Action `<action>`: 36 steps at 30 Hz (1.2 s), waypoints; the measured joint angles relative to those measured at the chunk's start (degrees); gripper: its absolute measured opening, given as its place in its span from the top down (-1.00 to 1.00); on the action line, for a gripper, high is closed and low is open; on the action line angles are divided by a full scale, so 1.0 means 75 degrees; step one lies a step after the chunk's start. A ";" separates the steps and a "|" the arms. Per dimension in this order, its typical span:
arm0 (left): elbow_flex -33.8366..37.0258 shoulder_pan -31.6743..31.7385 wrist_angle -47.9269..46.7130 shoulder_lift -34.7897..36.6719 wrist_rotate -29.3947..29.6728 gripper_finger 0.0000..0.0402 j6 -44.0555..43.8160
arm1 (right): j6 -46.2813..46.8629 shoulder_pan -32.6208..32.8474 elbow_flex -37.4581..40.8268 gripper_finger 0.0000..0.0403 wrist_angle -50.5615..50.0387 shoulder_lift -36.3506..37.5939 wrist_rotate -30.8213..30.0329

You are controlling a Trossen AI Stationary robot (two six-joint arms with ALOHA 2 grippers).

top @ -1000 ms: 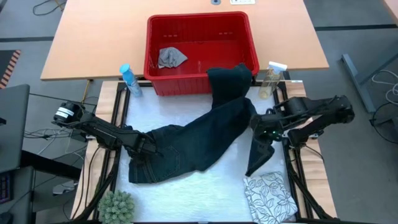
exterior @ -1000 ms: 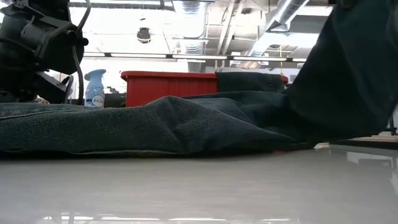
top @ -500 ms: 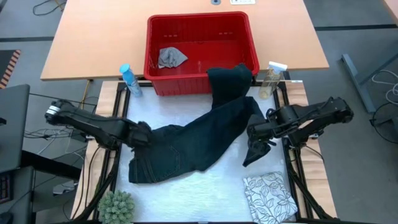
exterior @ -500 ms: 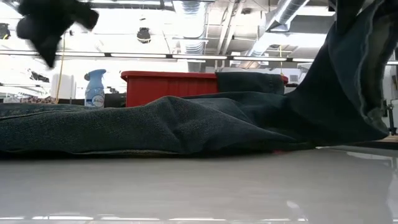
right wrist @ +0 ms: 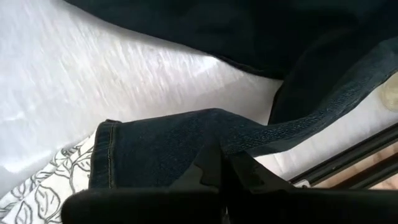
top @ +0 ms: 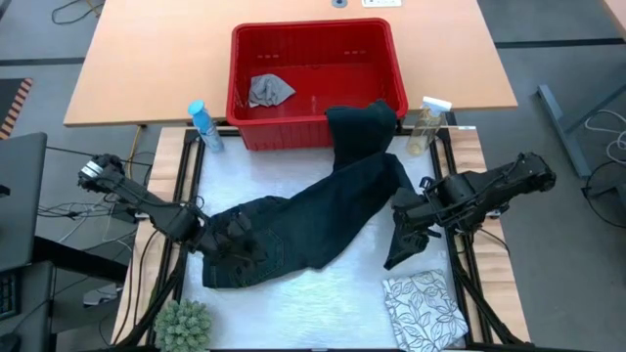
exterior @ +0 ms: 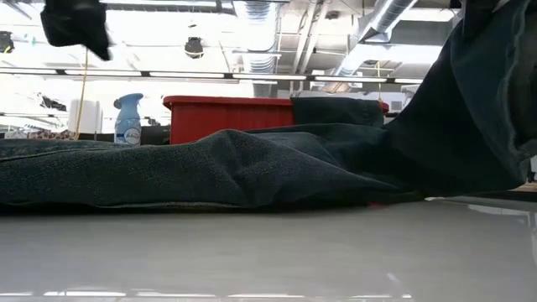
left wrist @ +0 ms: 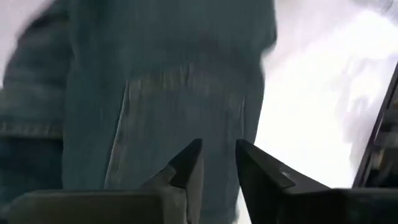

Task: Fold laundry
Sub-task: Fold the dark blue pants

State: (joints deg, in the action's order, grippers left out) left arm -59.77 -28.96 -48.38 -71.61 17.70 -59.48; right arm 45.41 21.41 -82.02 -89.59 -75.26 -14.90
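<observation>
The dark denim jeans [top: 313, 220] lie slantwise across the white table top. Their waist end [top: 235, 262] is at the near left, and one leg [top: 360, 122] drapes over the red basket's front wall. My left gripper [top: 233, 238] hovers open above the waist end; in the left wrist view [left wrist: 219, 163] nothing is between its fingers. My right gripper [top: 409, 213] is shut on the other leg at the right. A folded white leaf-print cloth [top: 423, 308] lies at the near right. A small grey cloth [top: 269, 90] lies in the basket. My right gripper pinches the jeans' free leg between its two shut fingers, by the cloth next to the side seam [right wrist: 261, 134], a short way up from the hem [right wrist: 102, 155]. The fingers come from above, pointing steeply down. The hem end [top: 396, 256] hangs below them; the rest of the jeans lies on the table.
The red basket [top: 245, 59] stands at the table's far edge. A blue spray bottle [top: 203, 125] stands beside its left corner and a clear bottle [top: 425, 127] beside its right. A small green plant [top: 184, 325] sits at the near left corner. Black frame rails run along both sides.
My left gripper has risen off the jeans' waist end, swung a little toward the table's far edge and back toward the near edge, and tipped to point more steeply down. The jeans lie as before, and my right gripper still holds the leg.
</observation>
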 joint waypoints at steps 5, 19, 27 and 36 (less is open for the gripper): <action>0.0003 0.0392 -0.1229 0.0118 -0.0999 0.34 0.0735 | 0.0010 0.0053 -0.0003 0.90 0.0011 0.0000 -0.0020; 0.0799 0.1946 -0.1158 -0.0015 -0.1575 -0.30 0.3076 | -0.0110 0.0108 -0.0006 0.90 0.0079 0.0000 0.0149; 0.2465 0.2466 -0.0213 0.1658 -0.1983 -0.30 0.2832 | -0.0111 0.0108 -0.0009 0.89 0.0074 0.0000 0.0226; 0.3862 0.2518 0.0704 0.2352 -0.2528 -0.30 0.1434 | -0.0116 0.0108 -0.0009 0.89 0.0246 0.0000 0.0237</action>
State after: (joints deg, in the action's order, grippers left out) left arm -30.80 -10.08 -43.10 -53.96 -1.26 -48.73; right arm 44.53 22.22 -82.08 -87.74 -75.26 -13.13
